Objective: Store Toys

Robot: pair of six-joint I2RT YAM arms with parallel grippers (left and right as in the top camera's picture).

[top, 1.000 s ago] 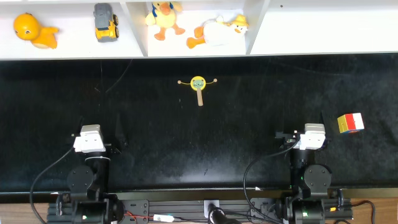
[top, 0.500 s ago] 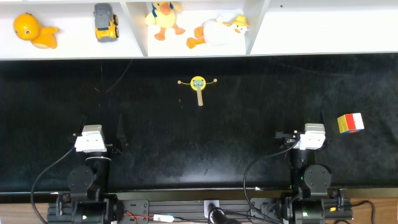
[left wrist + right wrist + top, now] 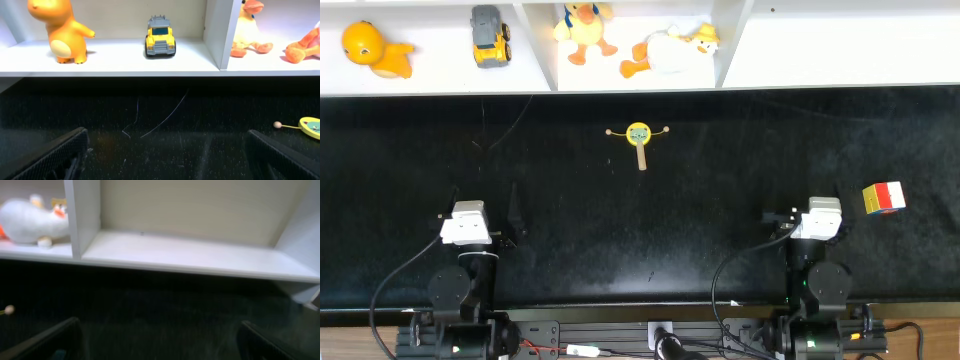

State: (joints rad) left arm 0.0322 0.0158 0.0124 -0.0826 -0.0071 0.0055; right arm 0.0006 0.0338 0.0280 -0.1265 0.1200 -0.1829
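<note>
Altogether six toys show: four on the white, smooth-boarded shelf (image 3: 820, 75) along the far edge of the matte black tabletop (image 3: 720, 240), and two out on the tabletop itself. The shelf's left compartment holds a glossy rounded orange figure (image 3: 370, 47) and a boxy yellow truck (image 3: 490, 35), well apart. The middle compartment holds two soft plush ducks, one yellow (image 3: 584, 28) and one white (image 3: 670, 50).

A small rattle drum (image 3: 639, 135) with a round face, a wooden handle and two beaded strings lies flat midway along the tabletop, near the far edge. A cube (image 3: 883, 198) with coloured faces sits near the right edge, well apart from the rattle.

The left end effector (image 3: 165, 160) hangs over the near left part with its fingers spread wide and nothing between them. The right end effector (image 3: 157, 340), over the near right part, is likewise wide apart and holds nothing.
</note>
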